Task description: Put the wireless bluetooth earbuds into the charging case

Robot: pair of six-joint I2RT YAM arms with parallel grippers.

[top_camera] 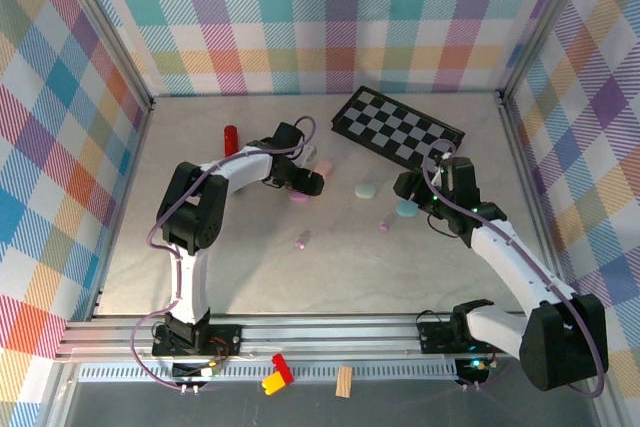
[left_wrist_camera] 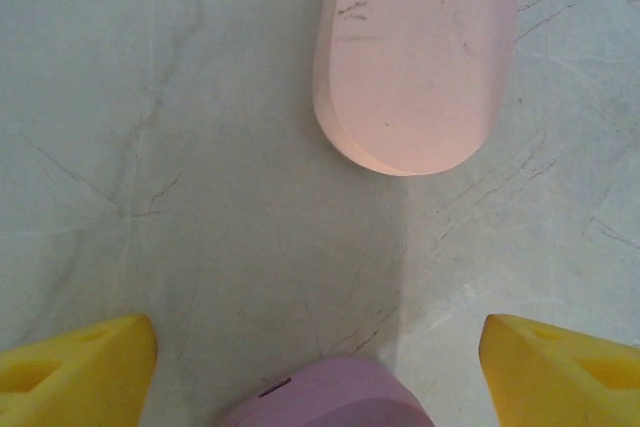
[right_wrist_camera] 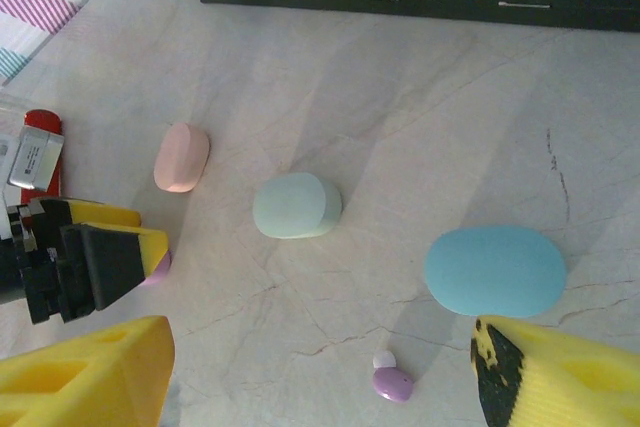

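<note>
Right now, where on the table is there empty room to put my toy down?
Most room: the bare near stretch of table, between the front rail and the small bud. Also the strip beside the left wall. Crowded: the middle, around the mint case and blue case.

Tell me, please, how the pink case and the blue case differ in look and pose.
The pink case is pale pink, the blue case sky blue. In the right wrist view the pink case's long axis runs up and down, the blue case's across. The pink case lies just ahead of the left gripper, the blue case by the right gripper. Both are smooth, rounded, unheld pebbles.
</note>
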